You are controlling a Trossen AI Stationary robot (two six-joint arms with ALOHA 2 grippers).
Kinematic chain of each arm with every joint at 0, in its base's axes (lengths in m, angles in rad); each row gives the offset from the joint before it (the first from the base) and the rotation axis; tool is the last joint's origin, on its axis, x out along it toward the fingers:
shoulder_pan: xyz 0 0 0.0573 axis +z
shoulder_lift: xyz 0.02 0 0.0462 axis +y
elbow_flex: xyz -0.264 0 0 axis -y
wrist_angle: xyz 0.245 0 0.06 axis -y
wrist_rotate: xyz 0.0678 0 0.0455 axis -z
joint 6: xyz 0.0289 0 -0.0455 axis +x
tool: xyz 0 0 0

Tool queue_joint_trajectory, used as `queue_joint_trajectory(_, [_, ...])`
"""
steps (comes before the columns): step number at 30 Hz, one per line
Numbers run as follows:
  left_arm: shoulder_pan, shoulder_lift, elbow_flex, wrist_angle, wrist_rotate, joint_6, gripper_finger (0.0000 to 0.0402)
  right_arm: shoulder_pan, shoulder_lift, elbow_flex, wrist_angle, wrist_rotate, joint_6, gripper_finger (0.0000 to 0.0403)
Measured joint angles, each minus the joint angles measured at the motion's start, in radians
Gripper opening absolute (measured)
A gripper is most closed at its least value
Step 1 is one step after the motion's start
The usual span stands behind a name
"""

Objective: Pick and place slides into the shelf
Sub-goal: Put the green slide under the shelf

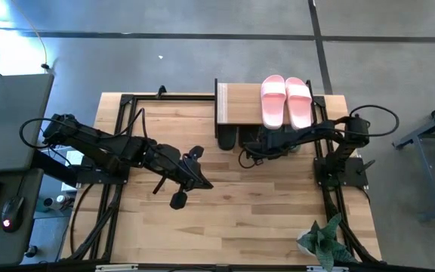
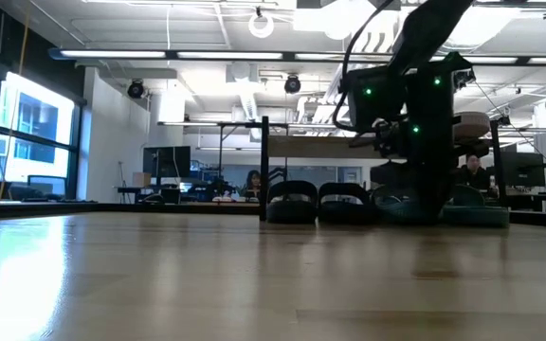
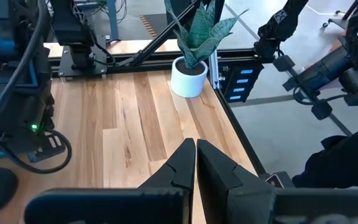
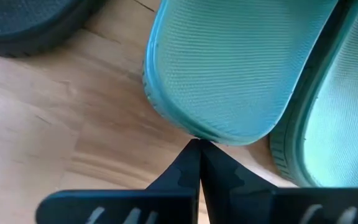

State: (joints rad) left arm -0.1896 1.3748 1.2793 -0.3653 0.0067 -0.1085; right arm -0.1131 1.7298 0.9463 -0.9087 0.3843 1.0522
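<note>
The shelf [image 1: 240,106] stands at the table's far edge with the pink slides [image 1: 285,102] side by side on its plank top. Under it, on the table, lie the black slides [image 2: 292,204] and, to their right, the dark green slides [image 2: 406,206]. In the right wrist view one green slide [image 4: 229,68] lies footbed up with the other [image 4: 334,124] beside it. My right gripper [image 4: 197,146] is shut, its tips at that slide's rounded end. My left gripper [image 1: 205,183] is shut and waits over mid-table. My right gripper's shut fingertips [image 4: 188,162] stand right at the rim of the green slide's rounded end [image 4: 197,135], coming low from the table's near side. I cannot tell whether they touch it. Both green slides lie on the table.
A potted plant [image 1: 319,242] stands at the table's near right corner, also in the left wrist view as the plant [image 3: 194,50]. Bare wood lies between the arms and along the near edge [image 1: 225,234]. People sit at desks in the room behind [image 2: 472,170].
</note>
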Motion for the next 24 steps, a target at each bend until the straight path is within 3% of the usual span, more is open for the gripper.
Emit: queue_joint_trajectory(24, [0.000, 0.000, 0.000, -0.003, 0.000, 0.008, 0.0005, -0.054, -0.002, 0.001, -0.040, -0.035, -0.044, 0.0000])
